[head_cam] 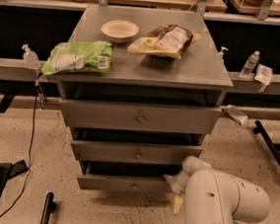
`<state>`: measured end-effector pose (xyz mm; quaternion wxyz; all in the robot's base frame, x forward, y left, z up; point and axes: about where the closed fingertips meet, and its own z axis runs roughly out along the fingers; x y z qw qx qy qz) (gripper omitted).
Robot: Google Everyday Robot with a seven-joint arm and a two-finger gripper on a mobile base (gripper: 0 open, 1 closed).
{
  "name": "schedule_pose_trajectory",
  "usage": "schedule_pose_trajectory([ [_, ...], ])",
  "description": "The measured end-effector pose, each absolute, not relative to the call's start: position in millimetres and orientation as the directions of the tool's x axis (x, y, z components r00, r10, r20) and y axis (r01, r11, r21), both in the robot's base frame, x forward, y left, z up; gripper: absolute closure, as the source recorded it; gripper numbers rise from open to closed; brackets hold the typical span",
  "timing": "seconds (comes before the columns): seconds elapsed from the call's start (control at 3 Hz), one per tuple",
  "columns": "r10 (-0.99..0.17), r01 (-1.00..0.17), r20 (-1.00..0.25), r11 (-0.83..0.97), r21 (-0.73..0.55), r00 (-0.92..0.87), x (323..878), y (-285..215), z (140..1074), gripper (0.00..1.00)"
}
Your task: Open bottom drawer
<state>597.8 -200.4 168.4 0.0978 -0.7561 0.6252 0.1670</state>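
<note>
A grey metal cabinet stands on the speckled floor with three drawers stacked in its front. The bottom drawer [118, 183] is the lowest and narrowest, its small round knob [134, 186] at the centre. It stands out a little from the cabinet, with a dark gap above its front. The middle drawer [136, 153] and top drawer [139, 117] above it are also pulled out partway.

The robot's white arm [223, 204] fills the lower right corner and reaches left, low to the floor. Its pincer [169, 179] sits at the right end of the bottom drawer's front, touching it or just beside it. The pincer is wide open and grips nothing.

On the tabletop [193, 72] lie a green snack bag [78, 57], a pale empty bowl [119, 30] and a brown and yellow snack bag [165, 39]. The green bag carries a white barcode label [103, 63]; none of the print on either bag can be read. A clear pump bottle [30, 57] stands on the ledge to the left, and a water bottle [248, 64] on the ledge to the right.
</note>
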Motion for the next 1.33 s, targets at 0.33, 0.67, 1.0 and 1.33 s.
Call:
schedule_pose_trajectory([
  [0.33, -0.913, -0.978, -0.376, -0.199, 0.065, 0.161, 594.6, -199.6, 170.1, 0.00],
  [0.67, -0.910, -0.974, -0.377, -0.216, 0.072, 0.174, 568.7, -187.5, 188.1, 0.00],
  [1.0, -0.910, -0.974, -0.377, -0.216, 0.072, 0.174, 568.7, -187.5, 188.6, 0.00],
  [1.33, -0.910, -0.974, -0.377, -0.216, 0.072, 0.175, 568.7, -187.5, 188.6, 0.00],
])
